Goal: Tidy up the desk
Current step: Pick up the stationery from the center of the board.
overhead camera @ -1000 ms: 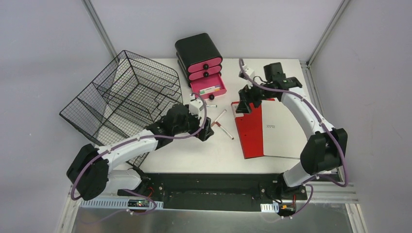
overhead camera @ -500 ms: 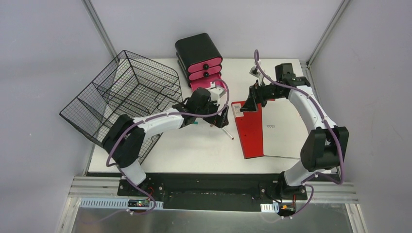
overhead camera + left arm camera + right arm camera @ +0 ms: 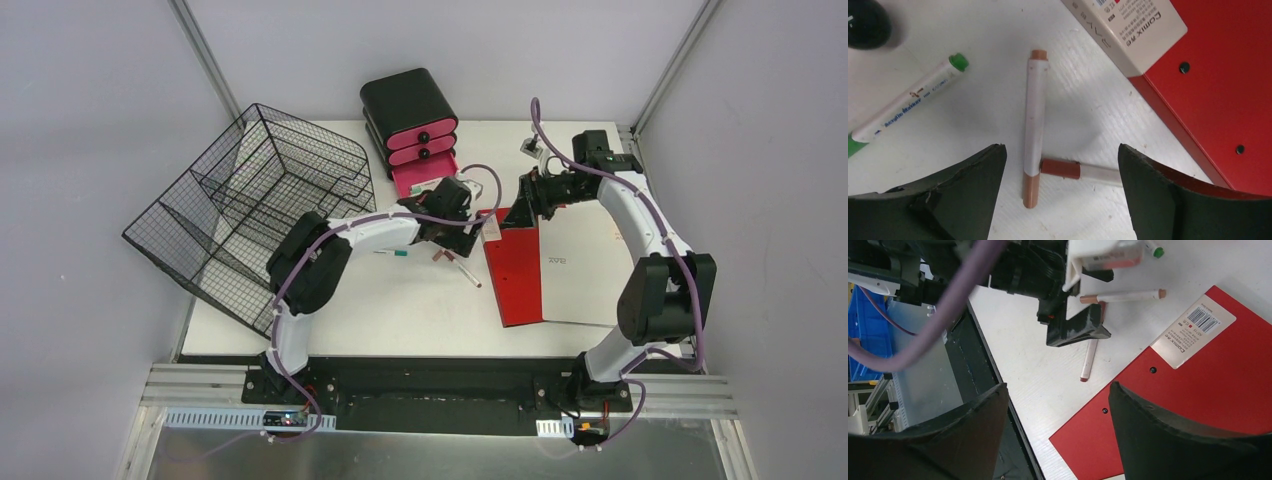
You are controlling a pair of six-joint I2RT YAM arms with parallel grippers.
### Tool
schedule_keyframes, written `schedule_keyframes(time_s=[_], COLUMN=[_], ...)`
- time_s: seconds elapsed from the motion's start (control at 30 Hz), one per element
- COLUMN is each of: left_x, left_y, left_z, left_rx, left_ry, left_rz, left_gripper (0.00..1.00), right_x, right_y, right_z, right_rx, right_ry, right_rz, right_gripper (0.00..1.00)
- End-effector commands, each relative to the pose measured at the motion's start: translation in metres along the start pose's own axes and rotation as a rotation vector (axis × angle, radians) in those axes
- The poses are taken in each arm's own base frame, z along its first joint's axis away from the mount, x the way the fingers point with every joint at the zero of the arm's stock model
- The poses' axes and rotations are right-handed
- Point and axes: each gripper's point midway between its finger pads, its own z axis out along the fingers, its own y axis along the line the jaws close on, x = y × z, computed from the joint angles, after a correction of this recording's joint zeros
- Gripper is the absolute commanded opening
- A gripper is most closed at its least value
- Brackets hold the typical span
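On the white desk lie two brown-capped markers, one upright in the left wrist view and one crossing its lower end. My left gripper hangs open above them, a finger on each side, touching neither. From above, the left gripper sits just left of the red-and-white notebook. A green-capped marker lies further left. My right gripper is open and empty over the notebook's red cover at its far left corner.
A black drawer unit with pink fronts stands at the back, its lowest drawer pulled out behind my left arm. A tilted black wire basket fills the left side. The desk's black front rail runs below the right gripper.
My left arm has swung right from beside the basket to over the brown markers next to the notebook. The right gripper has shifted slightly right.
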Motion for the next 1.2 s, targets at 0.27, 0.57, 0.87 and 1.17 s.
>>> schedule_keyframes(time_s=[0.27,0.57,0.87,1.17], left_x=[-0.009,0.001,0.004,-0.014], left_y=[0.012,0.01,0.013,0.013], left_z=[0.017,0.023,0.019,-0.001], left_rx=[-0.202,-0.185,-0.198,-0.208], left_ry=[0.038,0.074,0.076,-0.006], left_rz=[0.155,0.156,0.152,0.133], left_gripper=[0.66,0.44,0.13,0.0], right_x=[-0.016,-0.016,-0.017,-0.016], right_y=[0.005,0.006,0.008,0.009], right_z=[-0.007,-0.007,-0.008,-0.009], right_rx=[-0.029,-0.033,-0.035,-0.036], right_ry=[-0.043,-0.041,-0.044,-0.044], right_rz=[-0.054,-0.051,-0.054,-0.058], right_gripper=[0.76,0.76,0.77,0.77])
